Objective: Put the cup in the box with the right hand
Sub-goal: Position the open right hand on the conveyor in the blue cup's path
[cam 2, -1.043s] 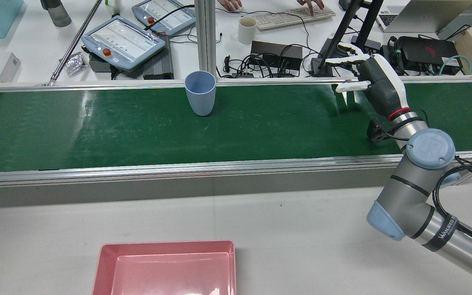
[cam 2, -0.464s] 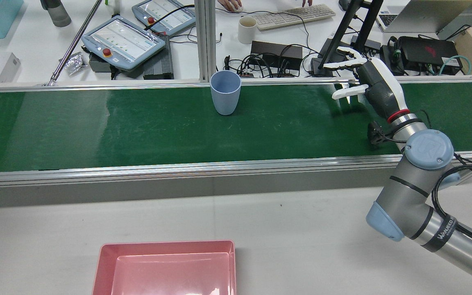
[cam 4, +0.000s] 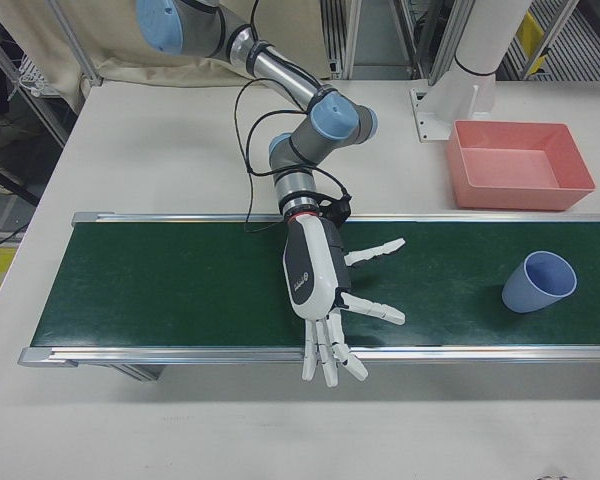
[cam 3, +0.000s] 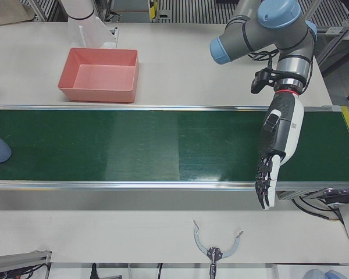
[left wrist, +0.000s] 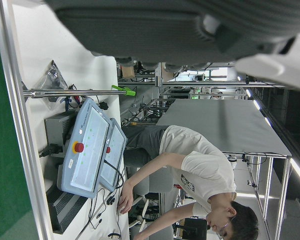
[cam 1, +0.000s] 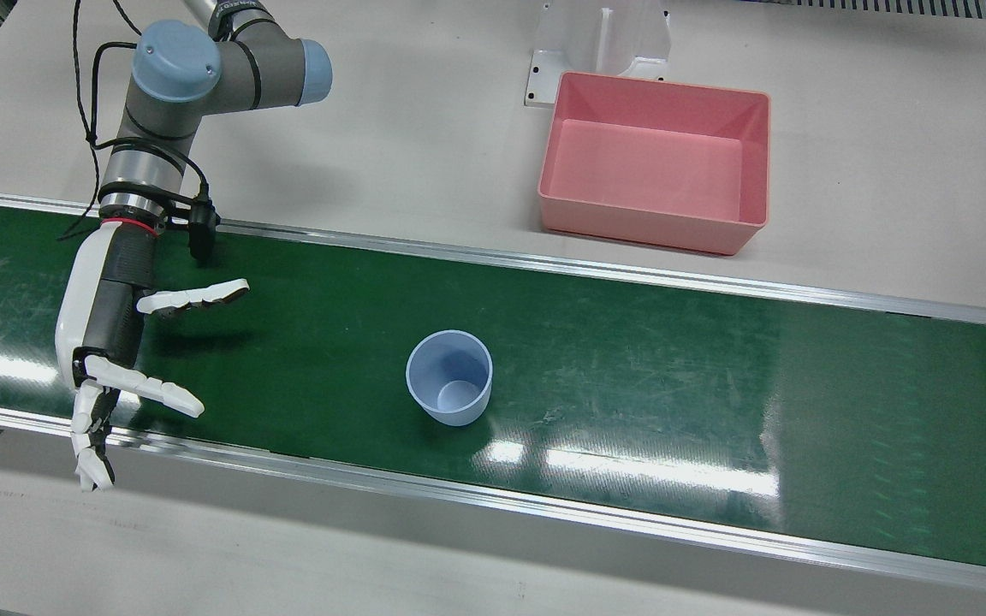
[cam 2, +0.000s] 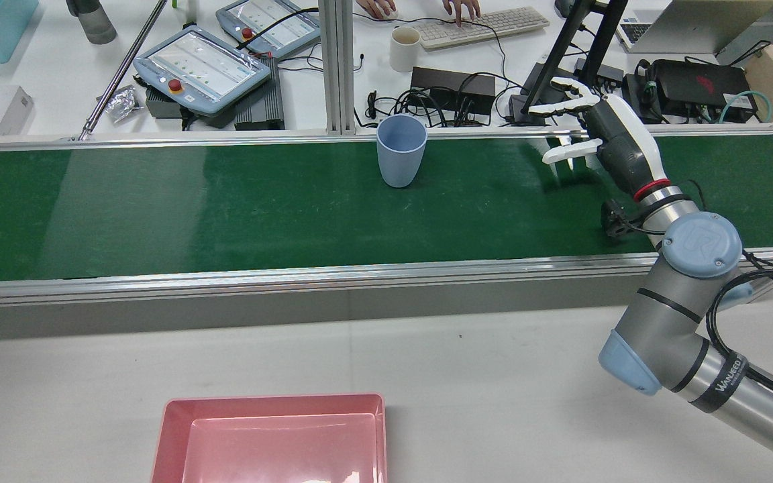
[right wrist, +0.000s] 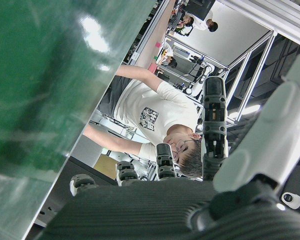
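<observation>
Green conveyor belt runs across the worktop, left to right in the rear view. Its load has shifted: the blue cup, upright and open-mouthed, sits further right than half a second ago, and further still than a second ago. Cup rides along the far edge of the belt, drifting toward the waiting arm. Judged: the belt is carrying it, nothing touches it.

Right robot hand hovers over the far edge of the belt at the right end, fingers spread wide, thumb apart, holding nothing. Against the earlier frames its pose is barely altered: a slight lowering and turn between one second and half a second back, near steady since. Cup and robot hand are well apart, but the gap is closing from the cup's side.

Meaning for the task: this is the waiting phase before the grasp. Judged: the catch must be timed to the cup's arrival, fingers closing round the wall while it moves; a late or glancing close could tip it.

Pink box sits empty on the near side of the worktop, left of centre, unmoved. Cup not yet in it.

Left robot hand: its dark underside shows in its own camera; fingers are open.

Person's hands at a keyboard beyond the belt have shifted.
</observation>
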